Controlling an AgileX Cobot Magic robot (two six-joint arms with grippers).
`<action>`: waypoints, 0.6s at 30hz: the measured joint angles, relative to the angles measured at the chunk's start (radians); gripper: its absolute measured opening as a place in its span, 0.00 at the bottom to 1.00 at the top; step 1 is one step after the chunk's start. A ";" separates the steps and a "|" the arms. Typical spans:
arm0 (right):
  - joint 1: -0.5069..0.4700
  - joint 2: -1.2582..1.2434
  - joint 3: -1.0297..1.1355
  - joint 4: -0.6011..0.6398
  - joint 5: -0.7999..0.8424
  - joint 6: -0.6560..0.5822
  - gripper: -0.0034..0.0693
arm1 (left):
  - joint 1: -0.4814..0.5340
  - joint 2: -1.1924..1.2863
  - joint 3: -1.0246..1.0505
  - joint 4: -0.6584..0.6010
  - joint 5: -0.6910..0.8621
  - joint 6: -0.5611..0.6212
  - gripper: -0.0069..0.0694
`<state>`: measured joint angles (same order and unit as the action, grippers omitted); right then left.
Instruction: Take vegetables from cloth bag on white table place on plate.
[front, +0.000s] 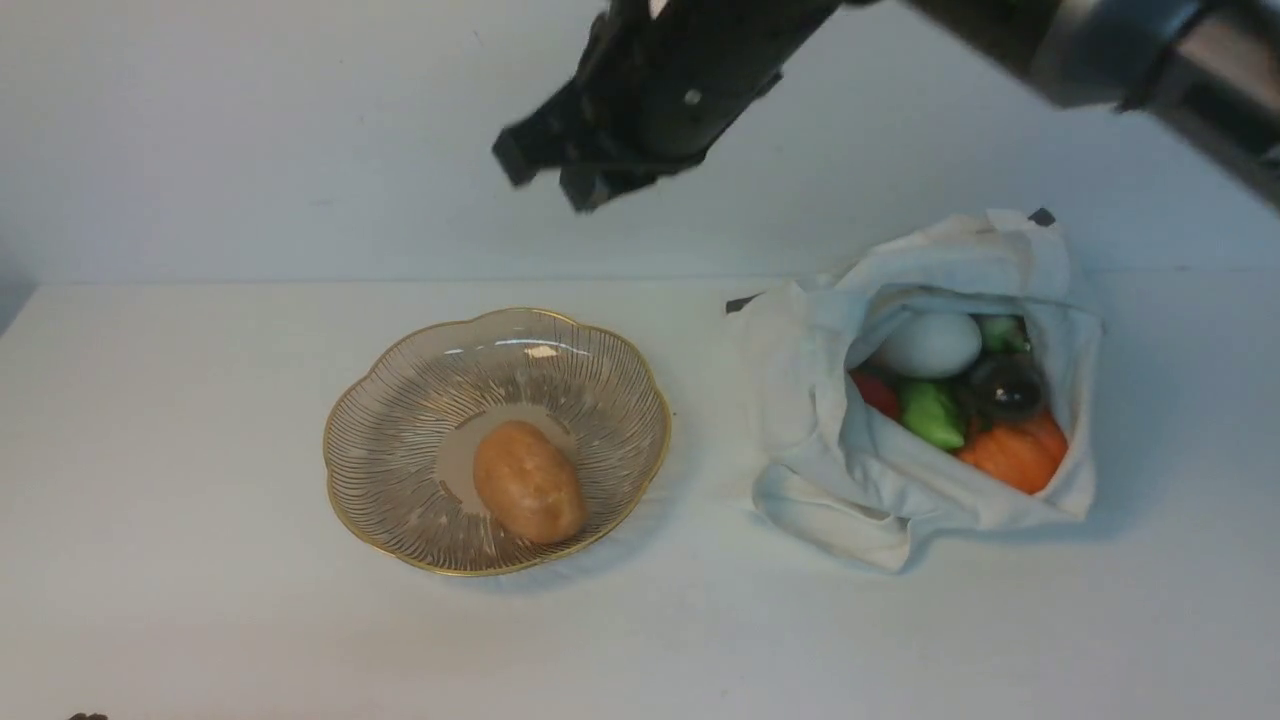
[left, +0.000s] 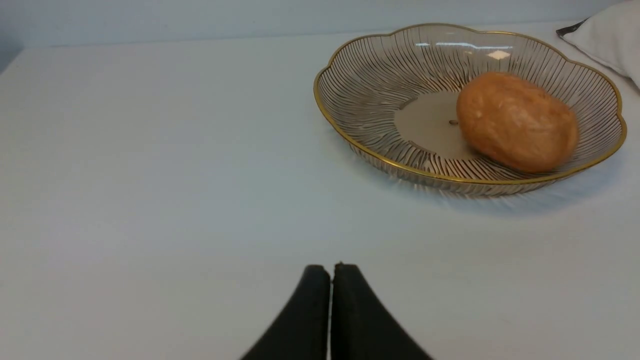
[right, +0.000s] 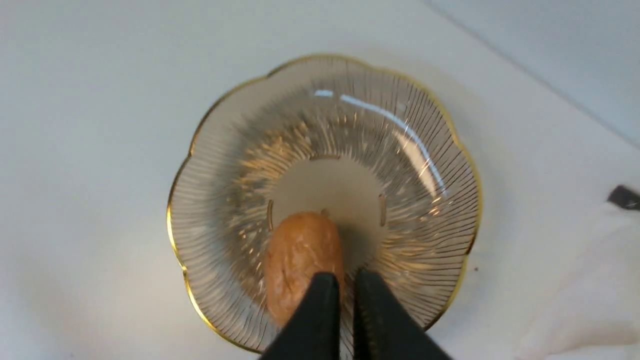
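From the front view, the plate (front: 395, 500) sits on the white tabletop (front: 190, 450), left of centre, with the brown potato (front: 528, 482) resting inside it at about five o'clock. The cloth bag (front: 800, 380) lies toward three o'clock from the plate, its mouth gaping; within the opening, the white egg-shaped vegetable (front: 932, 345) lies near eleven o'clock, a piece of green (front: 1003, 333) near one, the dark purple eggplant (front: 1005, 388) around three, the orange pumpkin (front: 1018, 450) at five, the bright green pepper (front: 932, 412) toward seven and a bit of red (front: 876, 392) at nine. The right claw (front: 548, 185) hangs above and beyond the plate, carrying nothing. The bag looks limp and should fold under any push, so the claw probably wants to enter by the mouth without pinching cloth. The toys are probably light and fairly firm; the white one, smooth and rounded, could slip unless taken across its widest part, while the pumpkin is best gripped round its sides. The glossy eggplant may roll, so a centred hold seems wise. In the left wrist view, the left claw (left: 331, 272) is closed on nothing, apart from the plate, whose ribbed wall looks hard and possibly breakable: better a gentle release than a drop. In the right wrist view, the right claw is clenched with nothing between its tips, which overlap the potato in the picture.
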<state>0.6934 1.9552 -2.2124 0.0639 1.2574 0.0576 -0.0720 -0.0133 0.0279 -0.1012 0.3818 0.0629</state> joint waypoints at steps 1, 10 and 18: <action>0.000 -0.085 -0.001 -0.021 0.005 0.025 0.04 | 0.000 0.000 0.000 0.000 0.000 0.000 0.08; 0.000 -0.503 0.154 -0.162 0.008 0.084 0.03 | 0.000 0.000 0.000 0.000 0.000 0.000 0.08; 0.000 -0.951 0.754 -0.216 -0.255 0.181 0.03 | 0.000 0.000 0.000 0.000 0.000 0.000 0.08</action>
<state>0.6934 1.0038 -1.4583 -0.1517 1.0021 0.2383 -0.0720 -0.0133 0.0279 -0.1012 0.3818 0.0629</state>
